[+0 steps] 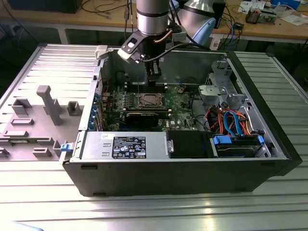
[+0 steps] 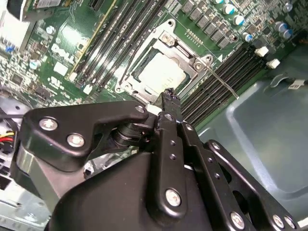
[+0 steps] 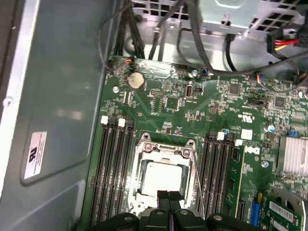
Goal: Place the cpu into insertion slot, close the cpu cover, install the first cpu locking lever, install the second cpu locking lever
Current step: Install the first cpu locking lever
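arm: hanging from above into the open computer case [image 1: 192,166], which is lying on its side on the ribbed metal table [image 1: 154,211]
gripper [image 3: 168,195]: fingers [image 3: 162,199] pressing flat against each other, pinched to nothing, carrying no part
gripper position: in both wrist views it is hovering at one edge of the socket, just beside the chip; in the exterior view it is hanging above the green motherboard [image 1: 182,103]; contact with the board, can't tell
cpu [image 3: 161,177]: sitting flat inside the insertion slot [image 1: 140,101], dull silver top facing up
cpu cover [image 3: 164,150]: lying down over the chip, silver top showing through its square window
locking lever [image 3: 197,180]: thin metal rod running along one side of the socket, next to a bank of memory slots [image 3: 219,163]; in the second wrist view its free end is sticking out over those slots; hooked down or not, can't tell
second lever: can't make it out
other memory slots [image 3: 115,163]: lying along the opposite side of the socket, between it and the case wall
coin cell [image 3: 135,80]: sitting on the board well apart from the socket
power supply [image 1: 125,144]: grey box filling the near corner of the case at the exterior view's left
expansion card [image 1: 144,117]: long, black, lying between the socket and the power supply
cables [image 1: 231,120]: orange and blue, bunching near the drive bay at the exterior view's right
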You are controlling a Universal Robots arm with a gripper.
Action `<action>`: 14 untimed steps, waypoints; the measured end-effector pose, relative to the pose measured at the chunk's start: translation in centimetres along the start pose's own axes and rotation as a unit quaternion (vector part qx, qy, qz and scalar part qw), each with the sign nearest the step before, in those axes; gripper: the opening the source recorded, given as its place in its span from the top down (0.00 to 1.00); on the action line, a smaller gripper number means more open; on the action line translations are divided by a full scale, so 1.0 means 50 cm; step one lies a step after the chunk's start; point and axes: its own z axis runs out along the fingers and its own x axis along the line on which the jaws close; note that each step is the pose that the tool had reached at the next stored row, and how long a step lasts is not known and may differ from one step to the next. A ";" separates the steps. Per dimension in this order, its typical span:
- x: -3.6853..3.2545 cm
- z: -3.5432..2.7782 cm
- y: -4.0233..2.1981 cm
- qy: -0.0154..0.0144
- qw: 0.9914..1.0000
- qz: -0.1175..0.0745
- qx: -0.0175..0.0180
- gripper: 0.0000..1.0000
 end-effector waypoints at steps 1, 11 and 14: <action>0.000 0.000 0.000 0.001 1.000 -0.017 0.000 0.89; -0.001 0.001 -0.001 0.005 0.993 -0.118 -0.001 0.89; -0.001 0.001 -0.001 0.006 0.991 -0.136 -0.001 0.89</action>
